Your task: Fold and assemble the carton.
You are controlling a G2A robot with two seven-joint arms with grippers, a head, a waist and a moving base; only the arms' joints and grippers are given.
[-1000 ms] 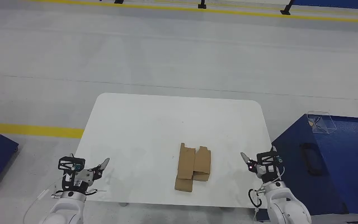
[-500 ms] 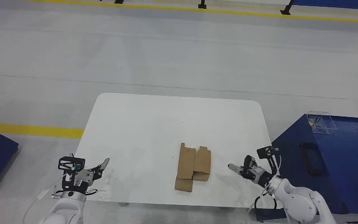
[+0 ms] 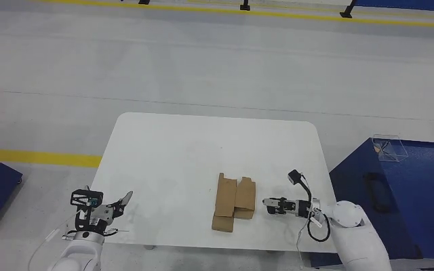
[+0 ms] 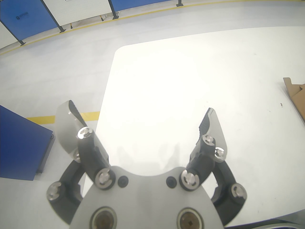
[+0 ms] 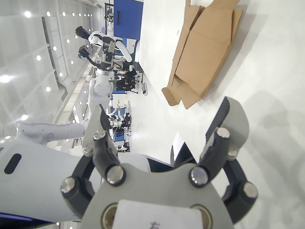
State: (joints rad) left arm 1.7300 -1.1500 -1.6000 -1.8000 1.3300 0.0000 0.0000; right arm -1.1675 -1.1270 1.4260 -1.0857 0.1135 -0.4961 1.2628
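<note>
A flat brown carton [image 3: 233,201] lies unfolded on the white table [image 3: 183,156], near the front edge and right of centre. Its flaps show in the right wrist view [image 5: 205,46], and one corner appears in the left wrist view [image 4: 295,96]. My right gripper [image 3: 270,204] hangs just to the right of the carton, turned on its side, open and empty [image 5: 164,114]. At the table's front left corner, well away from the carton, my left gripper [image 3: 108,205] is open with nothing in it [image 4: 140,115].
A blue cabinet [image 3: 390,196] stands off the table's right side with a clear plastic box [image 3: 388,146] on top. Another blue block [image 4: 21,148] sits on the floor by the left corner. Yellow floor lines run behind and to the left.
My right arm has swung in from the table's front right corner toward the carton and rolled its gripper onto its side. The left arm and carton have not moved.
</note>
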